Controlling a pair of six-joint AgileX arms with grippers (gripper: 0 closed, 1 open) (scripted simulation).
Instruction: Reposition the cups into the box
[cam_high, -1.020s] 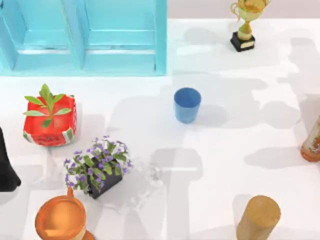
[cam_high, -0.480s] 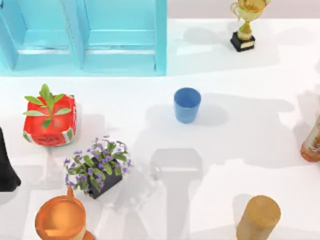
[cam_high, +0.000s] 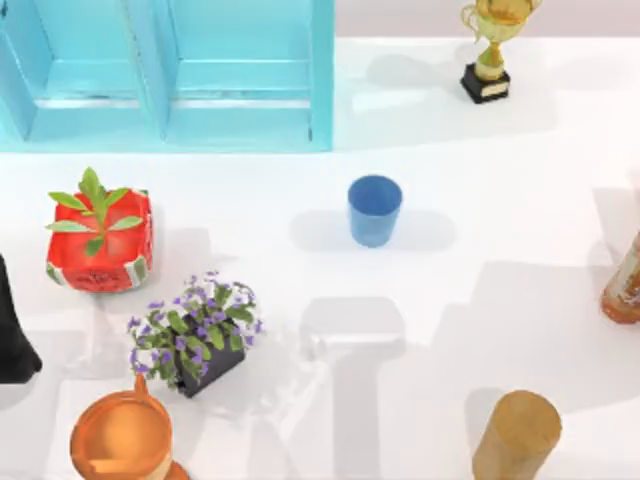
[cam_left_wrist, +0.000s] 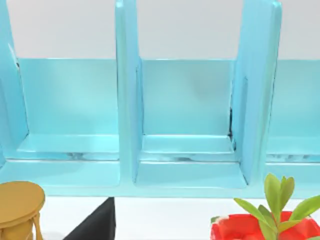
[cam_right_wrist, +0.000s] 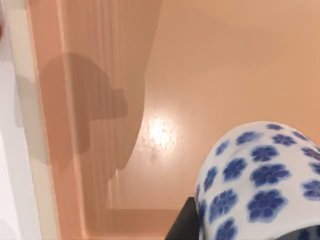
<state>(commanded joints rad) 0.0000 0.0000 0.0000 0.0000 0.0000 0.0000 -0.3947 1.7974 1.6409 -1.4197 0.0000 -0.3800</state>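
Observation:
The plain blue cup (cam_high: 375, 210) stands upright near the middle of the table, to the right of and below the box's near corner. The large turquoise box (cam_high: 322, 75) fills the top left; the left wrist view looks into its partitioned compartments (cam_left_wrist: 127, 100). In the right wrist view the white cup with dark blue flowers (cam_right_wrist: 255, 180) hangs close to the camera over the inside of an orange-brown box. My right gripper (cam_right_wrist: 240, 230) is shut on it, with one dark finger (cam_right_wrist: 181, 226) against its side.
A red planter (cam_high: 100, 245), a purple flower pot (cam_high: 200, 335) and a copper mug (cam_high: 120, 440) crowd the left front. A wooden cylinder (cam_high: 517, 435) stands front right, an orange bottle (cam_high: 625, 285) at the right edge, a trophy (cam_high: 490, 50) at the back.
Arm shadows on the table have slid to the right, away from the blue cup. No object on the table has moved.

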